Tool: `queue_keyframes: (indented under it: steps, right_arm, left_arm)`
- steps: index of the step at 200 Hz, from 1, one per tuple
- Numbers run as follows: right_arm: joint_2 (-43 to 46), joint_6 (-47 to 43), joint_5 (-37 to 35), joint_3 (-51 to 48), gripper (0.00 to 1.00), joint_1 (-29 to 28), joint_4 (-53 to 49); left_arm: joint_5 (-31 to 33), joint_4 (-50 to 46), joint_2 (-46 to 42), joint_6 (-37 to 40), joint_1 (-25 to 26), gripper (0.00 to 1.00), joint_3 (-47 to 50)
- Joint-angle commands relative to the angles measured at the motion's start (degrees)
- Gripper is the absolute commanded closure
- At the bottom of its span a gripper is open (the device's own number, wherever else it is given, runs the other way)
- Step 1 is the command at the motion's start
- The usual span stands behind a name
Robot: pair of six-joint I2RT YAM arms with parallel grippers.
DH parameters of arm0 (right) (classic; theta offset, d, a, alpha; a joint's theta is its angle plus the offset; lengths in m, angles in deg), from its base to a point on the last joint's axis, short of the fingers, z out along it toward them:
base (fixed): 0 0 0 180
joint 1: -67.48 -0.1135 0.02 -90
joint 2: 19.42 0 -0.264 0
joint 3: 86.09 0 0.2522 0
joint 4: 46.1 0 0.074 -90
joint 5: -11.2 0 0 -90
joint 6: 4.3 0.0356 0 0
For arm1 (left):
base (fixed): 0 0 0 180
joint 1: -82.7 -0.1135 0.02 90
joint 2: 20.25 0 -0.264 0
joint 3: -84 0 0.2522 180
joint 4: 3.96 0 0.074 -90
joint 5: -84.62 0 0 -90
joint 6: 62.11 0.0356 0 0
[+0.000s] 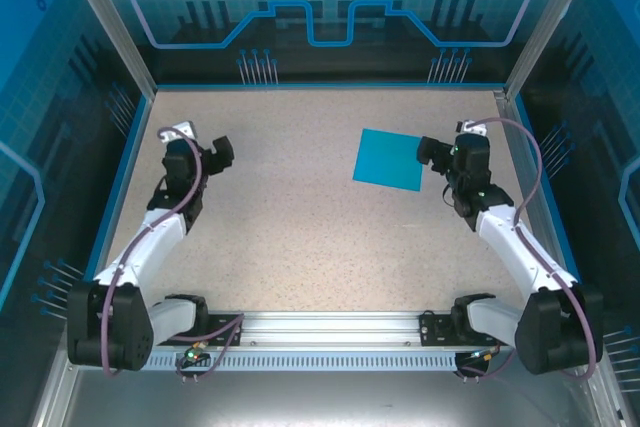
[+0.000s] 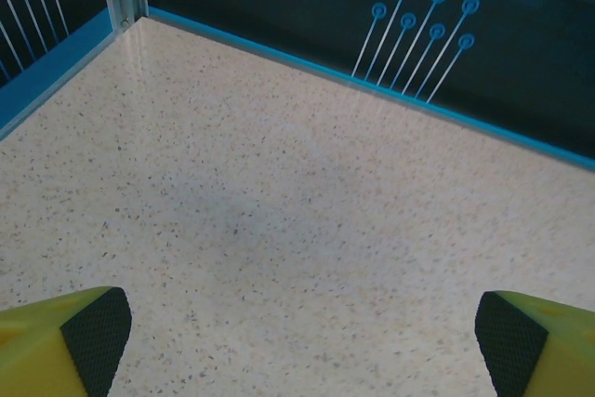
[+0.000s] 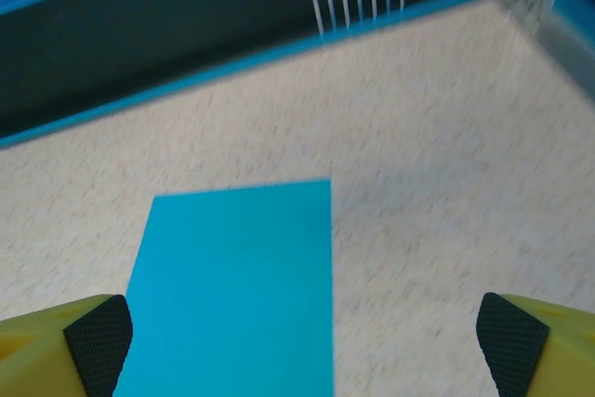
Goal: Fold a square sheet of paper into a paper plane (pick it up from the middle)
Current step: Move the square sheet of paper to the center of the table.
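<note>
Square sheet of paper [image 1: 391,159] flat on table [image 1: 300,207], just beside right fingers [image 3: 98,350], spread wide; left fingers [image 2: 93,346] wide, well apart.

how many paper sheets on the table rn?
1. The sheet lies flat on the table, right of centre toward the back. A second sheet stacked exactly under it would not show.

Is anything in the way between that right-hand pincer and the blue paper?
Nothing visible. The square sheet of paper lies flat on the table, and the open right pincer is at its right edge, with bare speckled tabletop around them.
</note>
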Motion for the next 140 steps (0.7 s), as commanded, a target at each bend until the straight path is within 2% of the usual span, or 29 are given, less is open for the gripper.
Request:
queue_keyframes:
  steps: [1,25,43,81,113,140]
  right_arm:
    - [-7.4,10.1,6.0,6.4,0.01,-2.8,-15.6]
    - [-19.5,11.6,4.9,17.5,0.0,-7.2,-22.4]
    - [-28.6,13.0,4.5,25.9,0.01,-10.0,-25.7]
    - [-44.7,16.0,9.7,40.9,0.01,-11.5,-27.4]
    - [-54.5,16.0,11.7,51.2,0.01,-12.3,-30.4]
    - [-59.2,15.4,12.4,55.2,0.01,-13.0,-32.6]
  left_arm:
    - [-3.3,-19.4,-0.2,-4.8,-0.5,0.01,-6.9]
    - [-10.6,-25.3,1.1,-1.7,-0.1,0.02,-12.5]
    - [-11.8,-26.1,0.7,-2.1,0.4,0.02,-13.2]
    - [-13.3,-25.5,-0.2,-4.3,0.7,0.01,-12.0]
    - [-14.0,-24.9,0.5,-5.4,0.8,0.02,-11.2]
    - [-14.7,-24.9,1.7,-5.8,0.8,0.01,-11.1]
